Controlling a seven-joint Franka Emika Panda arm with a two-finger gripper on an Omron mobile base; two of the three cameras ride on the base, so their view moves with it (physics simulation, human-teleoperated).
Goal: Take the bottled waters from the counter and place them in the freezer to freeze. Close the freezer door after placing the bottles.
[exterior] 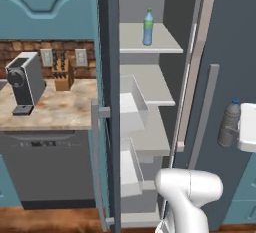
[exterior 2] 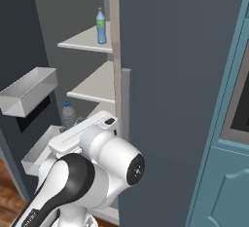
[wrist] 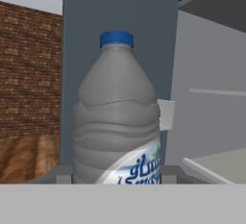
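Observation:
A clear blue bottled water (exterior: 148,27) with a green top part stands upright on an upper shelf of the open freezer (exterior: 150,84), and shows on that shelf from the other side too (exterior 2: 101,26). My gripper (exterior: 231,136) is shut on the duller grey-blue bottled water (exterior: 230,119), held upright in front of the right slate-grey panel, just right of the opening. From the right base this bottle (exterior 2: 68,115) sits above my arm, near the lower shelves. In the hand view the bottle (wrist: 117,117) stands between my gripper's (wrist: 115,174) fingertips (wrist: 63,174). The freezer door (exterior: 113,102) stands open, edge-on.
The counter (exterior: 60,111) to the left carries a coffee machine (exterior: 24,83) and a knife block (exterior: 62,75), over a dark dishwasher (exterior: 50,163). Clear door bins (exterior: 131,102) jut from the open door. A closed slate-grey panel (exterior 2: 170,99) with a bar handle (exterior: 205,117) borders the opening.

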